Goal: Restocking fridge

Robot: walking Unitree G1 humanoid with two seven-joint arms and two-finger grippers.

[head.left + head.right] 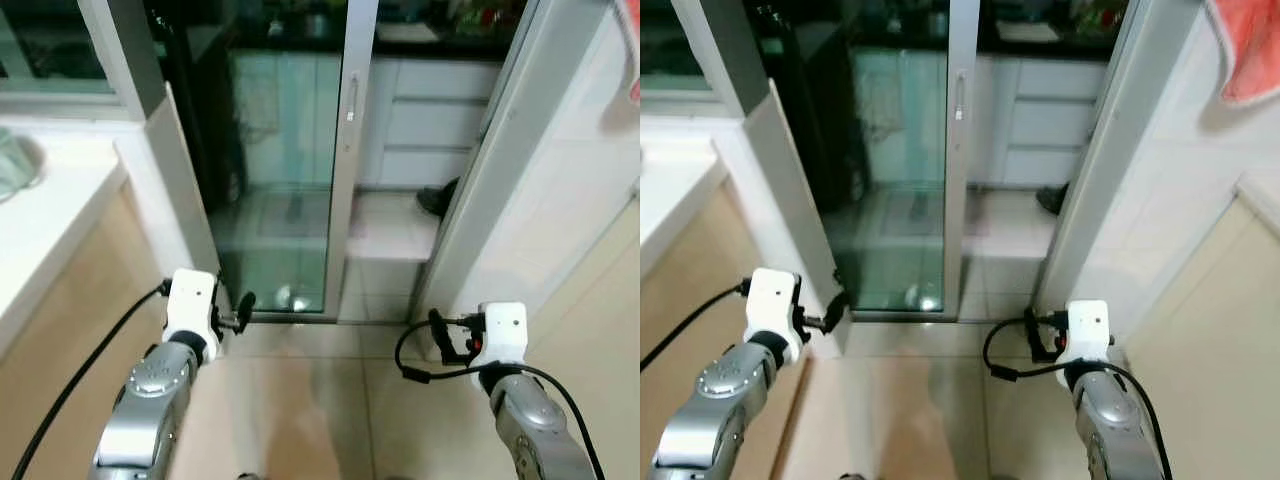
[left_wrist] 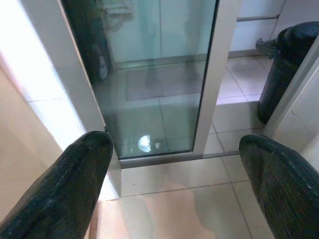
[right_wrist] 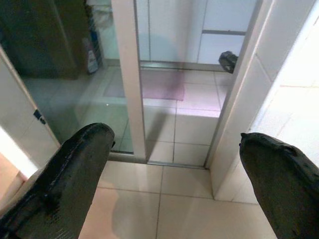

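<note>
I face a sliding glass door (image 1: 285, 190) that stands partly open onto a tiled room with white cabinets (image 1: 440, 120). My left gripper (image 1: 238, 312) is held low at the left, open, with nothing between its fingers (image 2: 75, 189). At the right my right gripper (image 1: 445, 335) hangs at the same height, open and empty too, its fingers (image 3: 70, 184) spread wide. No fridge or groceries can be made out.
A white counter top (image 1: 50, 215) over a beige cabinet runs along my left. A white tiled wall (image 1: 570, 210) closes the right, with a red cloth (image 1: 1245, 50) hanging high. A black bin (image 2: 284, 74) stands by the door frame.
</note>
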